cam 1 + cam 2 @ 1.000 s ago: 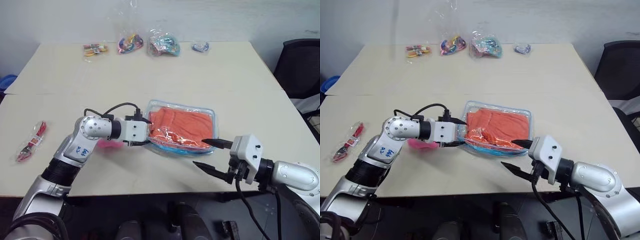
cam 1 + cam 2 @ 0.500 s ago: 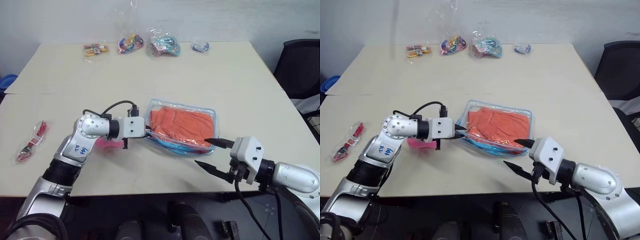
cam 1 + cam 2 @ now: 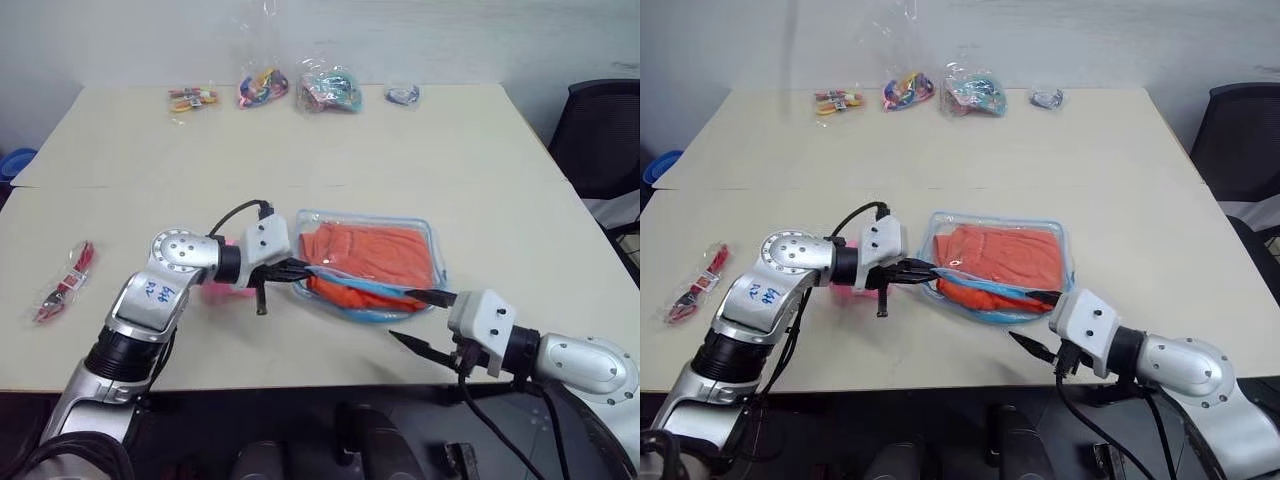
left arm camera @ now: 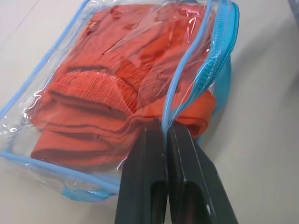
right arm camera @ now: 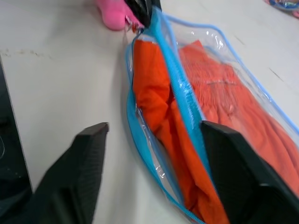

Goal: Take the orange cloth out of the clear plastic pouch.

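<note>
Clear plastic pouch (image 3: pixel 425 232) unzipped, flat on table, orange cloth (image 3: pixel 372 250) bulging through its opening

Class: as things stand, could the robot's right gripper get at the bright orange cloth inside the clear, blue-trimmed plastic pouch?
Probably yes: the left gripper pinches the pouch edge, its mouth gapes toward the open right gripper, and cloth bulges out.

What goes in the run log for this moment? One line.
left pincer: shut on clear plastic pouch trim | right pincer: open at pouch mouth | orange cloth: inside pouch
</note>
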You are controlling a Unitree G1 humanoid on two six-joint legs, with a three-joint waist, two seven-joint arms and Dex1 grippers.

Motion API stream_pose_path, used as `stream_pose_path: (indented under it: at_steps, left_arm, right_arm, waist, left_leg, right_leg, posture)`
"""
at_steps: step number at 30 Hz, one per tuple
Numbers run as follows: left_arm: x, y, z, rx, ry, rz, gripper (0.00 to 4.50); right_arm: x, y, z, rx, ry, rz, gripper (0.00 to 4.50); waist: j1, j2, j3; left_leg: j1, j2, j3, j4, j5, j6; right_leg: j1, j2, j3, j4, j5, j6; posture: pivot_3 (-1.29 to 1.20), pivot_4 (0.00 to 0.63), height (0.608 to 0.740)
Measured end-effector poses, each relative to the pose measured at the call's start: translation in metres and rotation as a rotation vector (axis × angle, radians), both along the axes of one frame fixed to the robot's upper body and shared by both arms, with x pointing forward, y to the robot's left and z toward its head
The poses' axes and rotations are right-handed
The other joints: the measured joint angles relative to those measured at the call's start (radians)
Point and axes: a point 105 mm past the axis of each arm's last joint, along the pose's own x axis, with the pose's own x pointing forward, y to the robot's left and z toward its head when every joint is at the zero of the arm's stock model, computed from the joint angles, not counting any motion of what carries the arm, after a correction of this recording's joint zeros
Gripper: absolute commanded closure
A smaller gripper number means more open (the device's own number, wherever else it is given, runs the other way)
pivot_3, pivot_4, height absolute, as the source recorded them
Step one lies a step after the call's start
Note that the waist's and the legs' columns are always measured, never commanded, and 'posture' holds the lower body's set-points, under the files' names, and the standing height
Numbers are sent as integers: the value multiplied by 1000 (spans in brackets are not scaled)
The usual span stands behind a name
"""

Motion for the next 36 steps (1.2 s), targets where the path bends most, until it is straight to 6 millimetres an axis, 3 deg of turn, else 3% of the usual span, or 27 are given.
stream_pose_path:
  at_steps: [6, 14, 17, 24, 36]
  left_arm:
    - [-4, -6, 4, -27, 19, 19, 4500]
    - [-7, -11, 6, -38, 17, 21, 4500]
    - [-7, -11, 6, -41, 17, 23, 4500]
    - [-8, -13, 7, -49, 13, 22, 4500]
    - [-9, -15, 8, -49, 2, 16, 4500]
  right_arm:
    - [18, 0, -14, 0, -13, -75, 4310]
    - [33, -7, -27, -133, -104, -125, 4449]
    - [36, -10, -27, -160, -136, -141, 3922]
    - [44, -18, -32, -257, -214, -182, 1636]
    - [42, -15, -35, -318, -252, -140, 1636]
  waist:
    - [-2, 0, 0]
    - [0, 0, 0]
    - [0, 0, 0]
    - [-1, 0, 0]
    - [-1, 0, 0]
  left_leg:
    - [0, 0, 0, 1, 0, 0]
    - [-1, 0, -1, 1, 0, 0]
    - [-1, 1, -1, 1, 0, 0]
    - [-1, 1, -1, 1, 0, 0]
    - [-1, 1, -1, 1, 0, 0]
  right_leg:
    - [0, 0, 0, 1, 0, 0]
    - [0, 0, 0, 0, 0, 0]
    - [0, 0, 0, 0, 0, 0]
    - [0, 0, 0, 1, 0, 0]
    - [0, 0, 0, 1, 0, 0]
  posture:
    - [0, 150, 740]
    - [0, 150, 740]
    - [0, 150, 740]
    - [0, 150, 740]
    - [0, 150, 740]
